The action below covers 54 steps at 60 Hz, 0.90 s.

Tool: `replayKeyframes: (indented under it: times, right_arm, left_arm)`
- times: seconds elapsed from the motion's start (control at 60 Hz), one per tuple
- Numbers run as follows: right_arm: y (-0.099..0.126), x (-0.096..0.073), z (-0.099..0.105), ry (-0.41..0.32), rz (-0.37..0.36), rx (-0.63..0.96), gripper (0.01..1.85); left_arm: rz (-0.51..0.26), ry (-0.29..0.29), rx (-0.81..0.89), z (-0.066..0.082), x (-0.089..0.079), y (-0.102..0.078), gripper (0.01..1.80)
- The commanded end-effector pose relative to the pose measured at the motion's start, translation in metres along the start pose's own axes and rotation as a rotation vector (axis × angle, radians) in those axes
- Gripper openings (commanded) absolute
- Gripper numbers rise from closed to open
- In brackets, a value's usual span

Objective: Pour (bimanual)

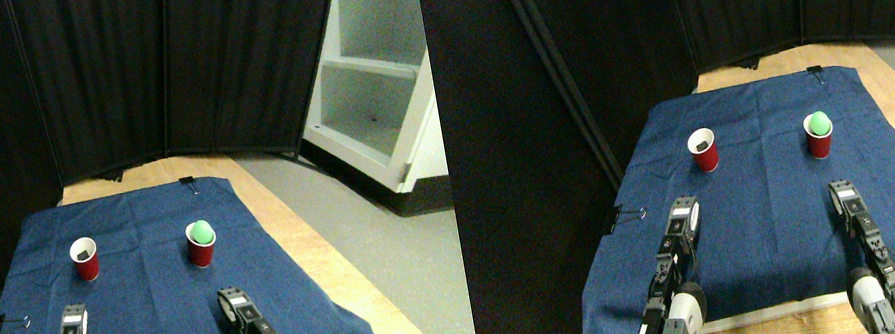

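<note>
Two red cups stand upright on a blue cloth point(158, 317). The left cup point(85, 259) has a white inside and looks empty. On the rim of the right cup point(201, 245) rests a green ball point(200, 232). My left gripper point(72, 313) sits on the cloth a short way in front of the left cup, apart from it. In front of the right cup, also clear of it, is my right gripper point(229, 296). Neither gripper holds anything.
The cloth covers a wooden board point(344, 275) and is held by black binder clips at its left edge point(12, 323) and far edge point(187, 180). Black curtain panels stand behind and to the left. A white shelf unit point(377, 77) stands at the right on grey floor.
</note>
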Motion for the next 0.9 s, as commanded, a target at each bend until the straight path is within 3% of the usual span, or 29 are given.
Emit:
replayKeyframes:
  times: [0.017,0.3,0.433,0.5,0.517,0.55,0.6,0.75,0.9]
  right_arm:
    - [0.001,0.000,0.004,-0.028,0.007,-0.009,0.99]
    - [0.004,-0.001,0.005,-0.034,0.011,-0.003,0.97]
    - [0.004,-0.001,0.005,-0.040,0.013,0.000,0.96]
    - [0.004,-0.001,0.006,-0.059,0.018,0.013,0.92]
    - [0.004,0.000,0.008,-0.094,0.035,0.026,0.90]
    - [0.003,0.001,0.010,-0.113,0.044,0.038,0.88]
    - [0.002,0.002,0.012,-0.149,0.056,0.052,0.86]
    - [0.001,0.009,0.027,-0.265,0.090,0.080,0.72]
    - [0.004,0.009,0.035,-0.321,0.093,0.135,0.66]
  left_arm:
    - [-0.003,-0.031,0.000,0.004,0.000,0.000,0.33]
    - [0.003,-0.031,-0.027,0.003,-0.002,0.001,0.33]
    - [-0.002,-0.029,0.049,0.003,-0.002,0.003,0.33]
    - [-0.032,-0.062,0.027,0.002,-0.001,0.004,0.42]
    - [-0.038,-0.086,0.024,0.003,0.000,0.006,0.58]
    - [-0.036,-0.109,-0.008,0.005,0.001,0.007,0.70]
    - [-0.045,-0.136,-0.043,0.006,0.003,0.009,0.75]
    - [-0.099,-0.243,-0.027,0.019,0.012,0.015,0.56]
    - [-0.099,-0.277,-0.024,0.031,0.014,0.017,0.53]
